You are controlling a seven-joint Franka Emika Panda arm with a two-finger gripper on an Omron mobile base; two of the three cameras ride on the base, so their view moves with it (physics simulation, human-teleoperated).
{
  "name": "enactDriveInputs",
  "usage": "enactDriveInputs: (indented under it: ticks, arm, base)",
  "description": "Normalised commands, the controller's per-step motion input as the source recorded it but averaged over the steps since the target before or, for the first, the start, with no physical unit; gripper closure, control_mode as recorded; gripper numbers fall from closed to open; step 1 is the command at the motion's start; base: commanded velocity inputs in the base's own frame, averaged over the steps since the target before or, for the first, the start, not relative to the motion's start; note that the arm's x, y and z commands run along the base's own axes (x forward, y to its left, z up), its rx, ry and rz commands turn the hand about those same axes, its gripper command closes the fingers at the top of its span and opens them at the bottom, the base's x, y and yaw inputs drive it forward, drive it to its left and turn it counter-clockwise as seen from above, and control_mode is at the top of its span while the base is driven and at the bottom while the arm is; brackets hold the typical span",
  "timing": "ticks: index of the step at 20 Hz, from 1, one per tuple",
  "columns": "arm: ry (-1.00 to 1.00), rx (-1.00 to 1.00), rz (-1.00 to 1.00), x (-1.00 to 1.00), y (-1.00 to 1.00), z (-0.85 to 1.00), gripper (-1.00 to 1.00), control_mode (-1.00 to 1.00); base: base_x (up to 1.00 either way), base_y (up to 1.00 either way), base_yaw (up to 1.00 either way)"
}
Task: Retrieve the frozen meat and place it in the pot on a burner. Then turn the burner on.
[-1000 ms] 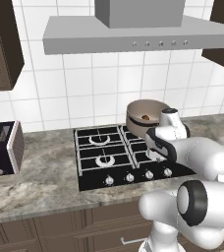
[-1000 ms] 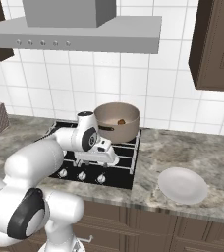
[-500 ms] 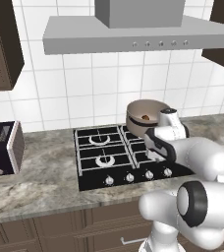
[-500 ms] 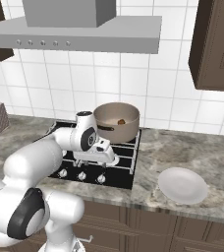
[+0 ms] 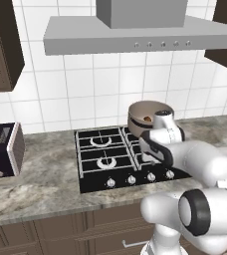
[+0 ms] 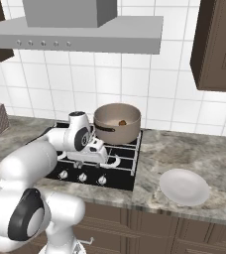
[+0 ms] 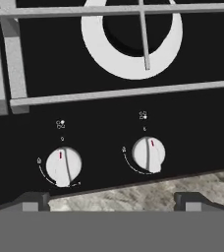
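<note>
The tan-brown pot [image 5: 146, 115] [image 6: 117, 122] stands on the back right burner of the black cooktop [image 5: 105, 167]. The frozen meat [image 5: 148, 119] [image 6: 122, 122], a small reddish-brown lump, lies inside it. My gripper [image 6: 106, 159] [image 7: 111, 202] hangs low over the cooktop's front right edge, open and empty, its fingertips [image 7: 33, 201] wide apart. Just ahead of it in the hand view are two silver knobs [image 7: 62, 166] [image 7: 148, 153], with a silver-ringed burner [image 7: 133, 44] under its grate beyond them.
A flat white plate [image 6: 184, 186] lies on the counter right of the cooktop. A toaster [image 5: 3, 149] stands at the far left. The range hood [image 5: 140, 35] hangs overhead. More knobs [image 5: 130, 179] line the cooktop's front.
</note>
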Motion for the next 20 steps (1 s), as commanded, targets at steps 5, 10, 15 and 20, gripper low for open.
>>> enactDriveInputs:
  ticks: [5,10,15,20]
  arm:
    - [-0.04,0.02,0.01,0.05,0.27,-0.02,-1.0,-1.0]
    - [0.0,0.02,0.04,0.0,0.35,-0.01,-1.0,-1.0]
    - [-0.11,0.0,0.0,0.0,0.03,-0.03,-1.0,-1.0]
    - [-0.06,0.0,0.0,0.0,0.0,0.0,-1.0,-1.0]
  base:
    - [0.0,0.0,0.0]
    - [0.0,0.0,0.0]
    - [0.0,0.0,0.0]
    - [0.0,0.0,0.0]
